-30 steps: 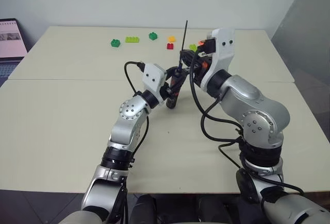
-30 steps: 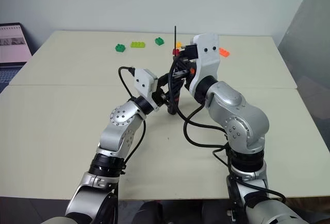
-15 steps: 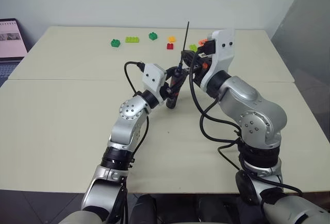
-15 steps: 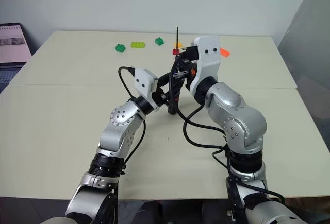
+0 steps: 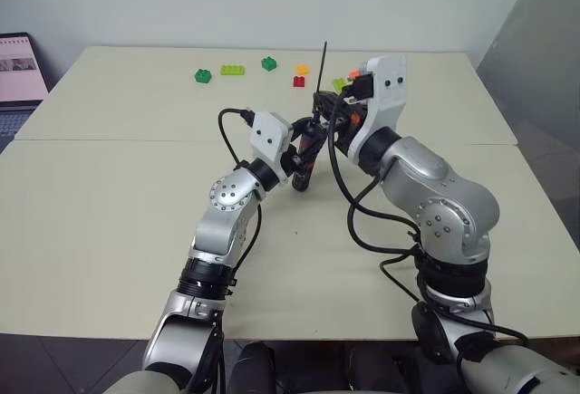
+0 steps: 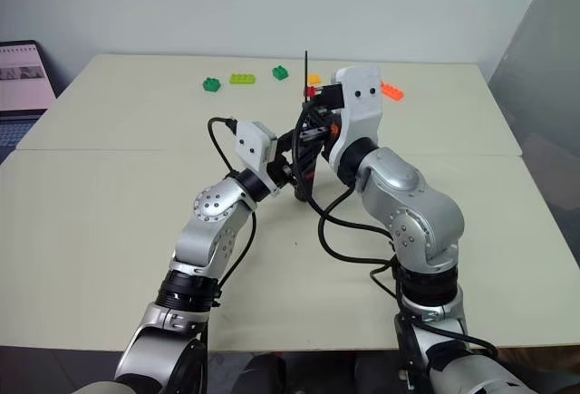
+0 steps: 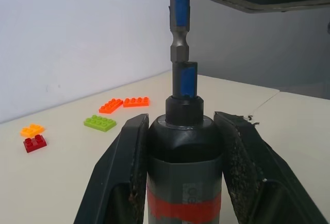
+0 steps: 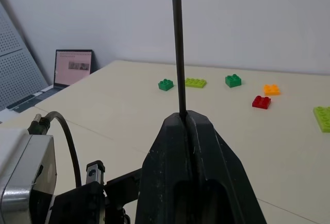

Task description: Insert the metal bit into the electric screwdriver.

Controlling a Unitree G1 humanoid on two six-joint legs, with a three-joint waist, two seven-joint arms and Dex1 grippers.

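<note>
Left gripper (image 7: 180, 152) clamped on electric screwdriver (image 7: 184, 183), upright above table (image 5: 109, 195). Right gripper (image 8: 186, 118) pinched shut on metal bit (image 8: 178, 44), lower end just above screwdriver's tip.

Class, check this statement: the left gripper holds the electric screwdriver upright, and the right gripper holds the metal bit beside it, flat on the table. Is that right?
Not quite. The right gripper holds the metal bit upright above the electric screwdriver, as the left wrist view shows. The left gripper part is right.
</note>
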